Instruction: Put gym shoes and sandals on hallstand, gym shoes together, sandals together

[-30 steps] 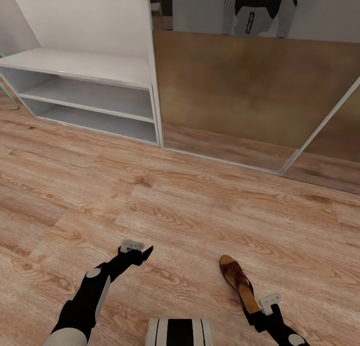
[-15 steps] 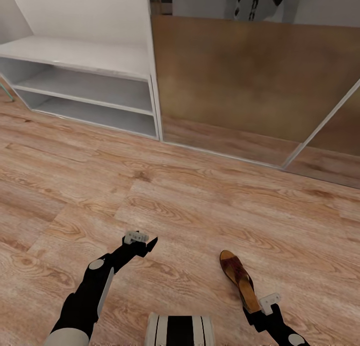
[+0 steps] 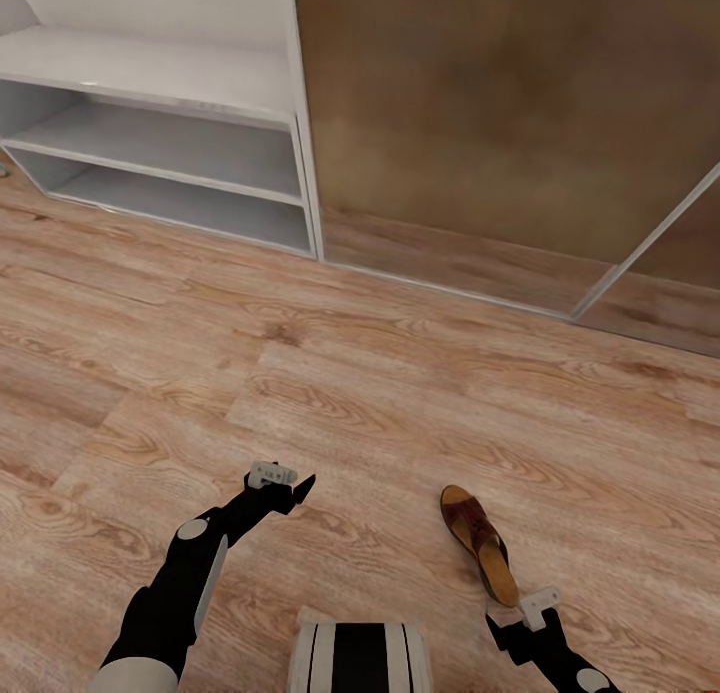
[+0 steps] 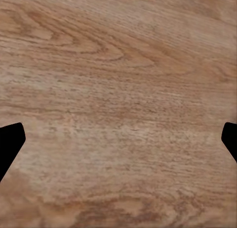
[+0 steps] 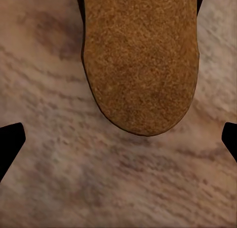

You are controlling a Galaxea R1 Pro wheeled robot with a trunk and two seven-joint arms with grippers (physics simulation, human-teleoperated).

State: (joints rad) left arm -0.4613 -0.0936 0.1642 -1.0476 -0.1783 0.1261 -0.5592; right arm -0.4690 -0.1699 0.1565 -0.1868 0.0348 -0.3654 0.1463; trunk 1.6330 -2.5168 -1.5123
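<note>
One brown sandal (image 3: 478, 541) with a tan insole lies on the corridor floor (image 3: 380, 403), heel toward me. My right gripper (image 3: 503, 625) hovers just behind that heel, open. In the right wrist view the sandal's heel end (image 5: 140, 60) sits just ahead of the open gripper (image 5: 118, 144), and nothing is between the fingers. My left gripper (image 3: 300, 489) hangs open over bare planks to the sandal's left, with only wood under it (image 4: 118, 139). The pale hallstand (image 3: 150, 73), with its bench top and two low shelves, stands at the far left. The gym shoes are out of view.
Brown reflective sliding panels (image 3: 500, 123) on a floor rail run along the far wall, right of the hallstand. My own white and black trunk (image 3: 360, 663) shows at the near edge between the arms.
The whole picture has slid upward, so the camera has moved. The right gripper now sits slightly further behind the sandal's heel. The left gripper rose a little.
</note>
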